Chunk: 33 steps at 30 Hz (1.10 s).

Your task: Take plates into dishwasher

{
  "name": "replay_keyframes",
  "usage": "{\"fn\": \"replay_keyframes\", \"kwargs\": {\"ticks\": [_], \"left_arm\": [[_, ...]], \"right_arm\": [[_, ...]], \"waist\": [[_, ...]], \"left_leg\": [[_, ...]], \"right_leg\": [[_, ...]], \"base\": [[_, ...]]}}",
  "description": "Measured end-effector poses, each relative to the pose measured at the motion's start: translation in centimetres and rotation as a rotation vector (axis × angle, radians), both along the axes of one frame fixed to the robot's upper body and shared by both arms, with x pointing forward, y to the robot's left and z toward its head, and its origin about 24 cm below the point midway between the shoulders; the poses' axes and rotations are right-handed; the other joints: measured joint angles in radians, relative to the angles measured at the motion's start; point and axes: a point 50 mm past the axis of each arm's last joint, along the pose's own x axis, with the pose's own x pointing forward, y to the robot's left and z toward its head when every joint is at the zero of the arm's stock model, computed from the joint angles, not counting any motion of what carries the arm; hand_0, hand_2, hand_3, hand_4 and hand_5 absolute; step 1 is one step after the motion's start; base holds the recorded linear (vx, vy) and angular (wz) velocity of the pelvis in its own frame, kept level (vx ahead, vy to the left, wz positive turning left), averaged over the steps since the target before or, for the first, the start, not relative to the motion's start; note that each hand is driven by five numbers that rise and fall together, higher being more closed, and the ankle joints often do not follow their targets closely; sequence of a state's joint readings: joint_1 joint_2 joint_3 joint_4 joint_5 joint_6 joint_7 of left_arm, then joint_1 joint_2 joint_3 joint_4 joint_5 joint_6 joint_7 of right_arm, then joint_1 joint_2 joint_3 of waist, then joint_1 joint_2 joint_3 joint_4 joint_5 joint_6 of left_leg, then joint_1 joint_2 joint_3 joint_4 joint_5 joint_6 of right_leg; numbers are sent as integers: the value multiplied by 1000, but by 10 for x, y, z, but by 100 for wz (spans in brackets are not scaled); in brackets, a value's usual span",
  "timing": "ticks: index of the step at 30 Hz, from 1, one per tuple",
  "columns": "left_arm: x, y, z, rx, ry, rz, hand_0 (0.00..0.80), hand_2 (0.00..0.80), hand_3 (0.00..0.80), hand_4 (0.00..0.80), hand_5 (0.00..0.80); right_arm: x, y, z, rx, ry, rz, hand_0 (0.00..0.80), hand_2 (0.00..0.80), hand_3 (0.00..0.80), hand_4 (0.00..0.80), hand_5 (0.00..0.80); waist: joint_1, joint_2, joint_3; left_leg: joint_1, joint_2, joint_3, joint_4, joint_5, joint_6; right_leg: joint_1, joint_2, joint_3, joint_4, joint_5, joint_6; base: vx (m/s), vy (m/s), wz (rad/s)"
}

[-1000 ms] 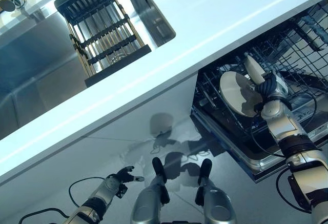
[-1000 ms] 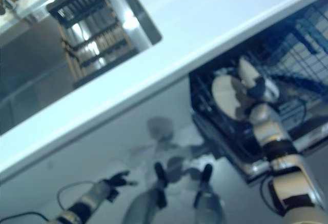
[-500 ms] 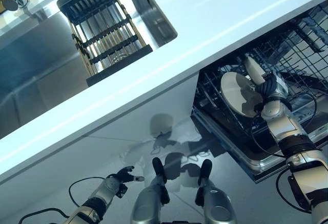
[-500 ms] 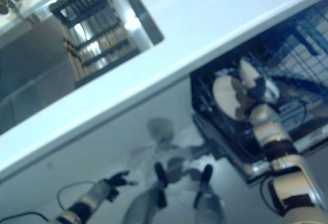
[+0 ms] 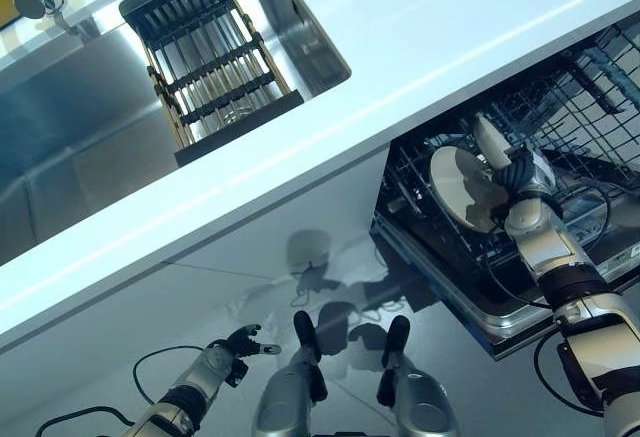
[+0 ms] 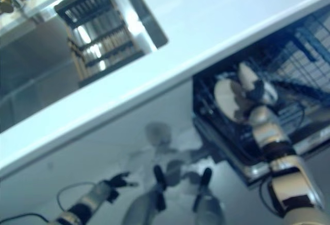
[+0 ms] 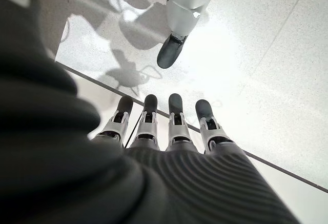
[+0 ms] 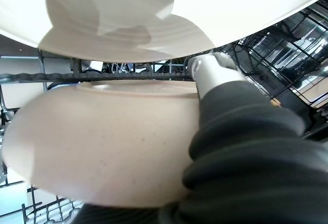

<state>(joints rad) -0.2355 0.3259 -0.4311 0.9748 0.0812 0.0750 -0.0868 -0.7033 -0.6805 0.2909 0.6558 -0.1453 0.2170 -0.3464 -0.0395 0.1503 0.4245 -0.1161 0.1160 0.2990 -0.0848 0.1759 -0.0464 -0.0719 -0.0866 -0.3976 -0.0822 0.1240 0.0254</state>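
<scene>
Left hand [image 5: 243,342]: we see it low over the floor, fingers straight, holding nothing.
Right hand [image 5: 522,175]: we see it grasping a beige plate [image 5: 462,187], upright in the dishwasher rack [image 5: 570,107].
Second plate [image 5: 492,140]: just to the left.
Sink rack [image 5: 205,62]: beyond the counter [image 5: 420,27].

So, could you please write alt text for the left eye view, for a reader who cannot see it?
The robot's right hand holds a cream plate on edge in the dishwasher rack below a white counter. The left hand hangs open near the floor, and a sink holds a dark drying rack.
</scene>
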Motion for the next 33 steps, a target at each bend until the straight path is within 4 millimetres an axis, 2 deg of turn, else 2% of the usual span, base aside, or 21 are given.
{"fn": "replay_keyframes", "kwargs": {"ticks": [1, 2, 3, 5, 7, 8, 10, 11, 33], "left_arm": [[0, 0, 0, 0, 0, 0, 0, 0, 0, 0, 0], [0, 0, 0, 1, 1, 1, 0, 0, 0, 0, 0], [-1, 1, 0, 1, 2, 1, 0, 0, 0, 0, 0], [-1, 1, 0, 1, 2, 1, 0, 0, 0, 0, 0], [-1, 1, 0, 1, 3, 1, 0, 0, 0, 0, 0], [-1, 1, 0, 1, 3, 1, 0, 0, 0, 0, 0], [-1, 1, -1, 2, 3, 2, 0, 0, 0, 0, 0], [-1, 1, -1, 2, 4, 2, 0, 0, 0, 0, 0], [-3, 1, -2, -11, 10, 19, 0, 0, 0, 0, 0]], "right_arm": [[0, 0, 0, 0, 0, 0, 508, 508, 508, 508, 508], [0, 0, 0, 0, 0, 0, 568, 568, 568, 568, 568], [0, 0, 0, 0, 0, 0, 574, 574, 574, 574, 574], [0, 0, 0, 0, 0, 0, 562, 562, 562, 562, 562], [0, 0, 0, 0, -1, 0, 515, 515, 515, 515, 515], [0, 0, 0, 0, -2, -1, 389, 389, 389, 389, 389], [0, 0, 0, -1, -6, -4, 66, 66, 66, 66, 66], [0, 0, 0, 0, -6, -4, 0, 0, 0, 0, 0], [0, 3, -2, 23, -8, 4, 0, 0, 0, 0, 0]], "waist": [[0, 0, 0], [0, 0, 0], [0, 0, 0], [0, 0, 0], [0, 0, 0], [0, 0, 0], [1, 0, 0], [0, 0, 0], [1, 1, 0]], "left_leg": [[0, 0, 0, 0, 0, 0], [0, 0, 0, 0, 0, 0], [0, 0, 0, 0, 0, 0], [0, 0, 0, 0, 0, 0], [0, 0, 0, 0, 0, 0], [0, 0, 0, 0, 0, 0], [0, 0, 0, 0, 0, 0], [0, 0, 0, 0, 0, 0], [-1, -1, 1, 0, 0, 0]], "right_leg": [[0, 0, 0, 0, 0, 0], [0, 0, 0, 0, 0, 0], [0, 0, 0, 0, 0, 0], [0, 0, 0, 0, 0, 0], [0, 0, 0, 0, 0, 0], [0, 0, 0, 0, 0, 0], [0, 0, 0, 0, 0, 0], [0, 0, 0, 0, 0, 0], [-2, -1, 1, -2, 0, 1]], "base": [[0, 0, 0], [0, 0, 0], [0, 0, 0], [0, 0, 0], [0, 0, 0], [0, 0, 0], [0, 0, 0], [0, 0, 0], [0, 0, 0]]}}
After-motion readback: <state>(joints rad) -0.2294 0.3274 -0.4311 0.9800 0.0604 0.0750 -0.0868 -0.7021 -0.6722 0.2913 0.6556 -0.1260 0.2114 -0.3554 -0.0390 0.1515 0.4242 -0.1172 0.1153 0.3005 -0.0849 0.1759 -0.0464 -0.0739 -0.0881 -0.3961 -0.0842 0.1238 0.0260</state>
